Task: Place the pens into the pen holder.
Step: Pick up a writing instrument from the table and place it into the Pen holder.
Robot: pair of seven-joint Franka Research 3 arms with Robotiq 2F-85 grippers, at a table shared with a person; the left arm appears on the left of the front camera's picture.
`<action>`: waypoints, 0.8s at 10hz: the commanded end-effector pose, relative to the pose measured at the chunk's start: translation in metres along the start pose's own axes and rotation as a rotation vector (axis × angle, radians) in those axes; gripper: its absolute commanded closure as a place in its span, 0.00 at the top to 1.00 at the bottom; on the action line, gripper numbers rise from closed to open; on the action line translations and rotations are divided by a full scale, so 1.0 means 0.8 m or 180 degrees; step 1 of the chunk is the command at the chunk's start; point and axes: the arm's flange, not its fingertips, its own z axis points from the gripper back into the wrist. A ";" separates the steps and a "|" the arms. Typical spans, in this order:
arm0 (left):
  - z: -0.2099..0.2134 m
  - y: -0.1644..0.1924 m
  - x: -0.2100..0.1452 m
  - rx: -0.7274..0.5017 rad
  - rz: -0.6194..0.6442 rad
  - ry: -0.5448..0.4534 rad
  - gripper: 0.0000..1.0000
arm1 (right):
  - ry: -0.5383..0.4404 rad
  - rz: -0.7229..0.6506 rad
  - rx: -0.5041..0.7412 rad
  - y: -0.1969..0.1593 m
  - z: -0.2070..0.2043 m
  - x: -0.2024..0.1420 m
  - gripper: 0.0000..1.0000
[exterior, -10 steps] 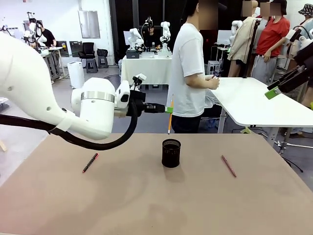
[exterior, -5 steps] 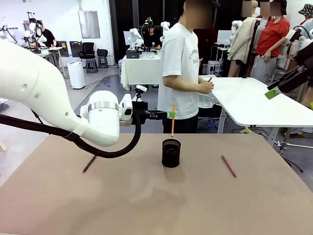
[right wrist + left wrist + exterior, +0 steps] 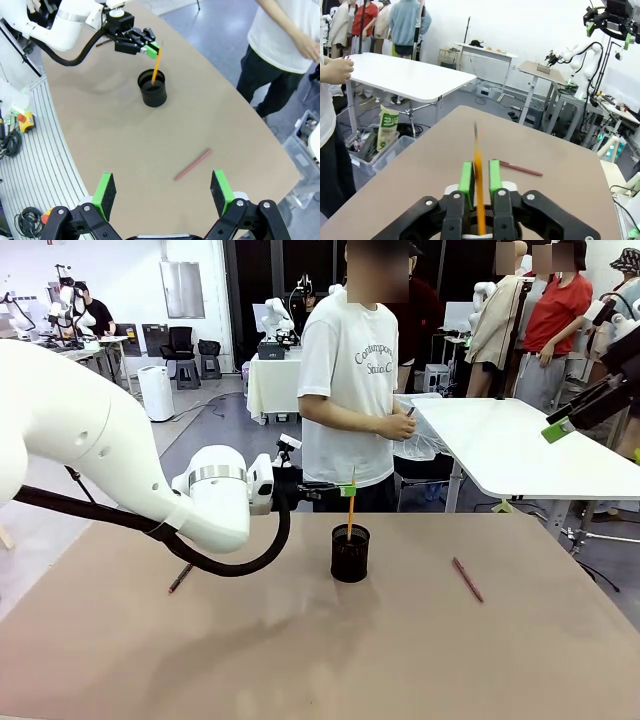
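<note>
Readable text: person at the far side wore a white T-shirt, chest print read roughly "Contempor… Studio C", rest cut by a fold. A green-and-white bag sat in a clear bin beside the table; its print was too small to read.

Left gripper hung sideways just above the pen holder, which stood mid-table. The yellow-orange pencil stood near upright between the green pads, lower end inside the holder. Left wrist view gave the detail: pads parted a little, a slim gap on one side of the pencil, pencil blurred, so a loose fit and no firm clamp.

Reddish-brown pencil lay flat on the table, well to the robot's right of the holder. Black pen with red end lay flat to the left, partly behind the arm's hose.

Right wrist view looked down from high up: right gripper spread wide, nothing between its pads, reddish-brown pencil below it.
</note>
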 end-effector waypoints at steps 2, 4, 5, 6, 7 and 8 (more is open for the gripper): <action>0.006 -0.002 -0.002 0.0109 -0.0044 -0.0106 0.79 | -0.0034 0.0025 0.0020 0.001 0.002 0.001 1.00; 0.017 -0.011 0.016 0.0098 0.0097 -0.0172 1.00 | -0.0034 0.0025 0.0020 0.001 0.002 0.001 1.00; 0.039 -0.014 0.032 0.0077 0.0086 -0.0087 1.00 | -0.0034 0.0025 0.0020 0.001 0.002 0.001 1.00; 0.064 -0.023 0.047 0.0075 0.0036 0.0030 1.00 | -0.0034 0.0025 0.0020 0.001 0.002 0.001 1.00; 0.091 -0.034 0.060 0.0081 -0.0024 0.0186 1.00 | -0.0034 0.0025 0.0020 0.001 0.002 0.001 1.00; 0.113 -0.042 0.071 0.0117 -0.0104 0.0303 1.00 | -0.0034 0.0025 0.0020 0.001 0.002 0.001 1.00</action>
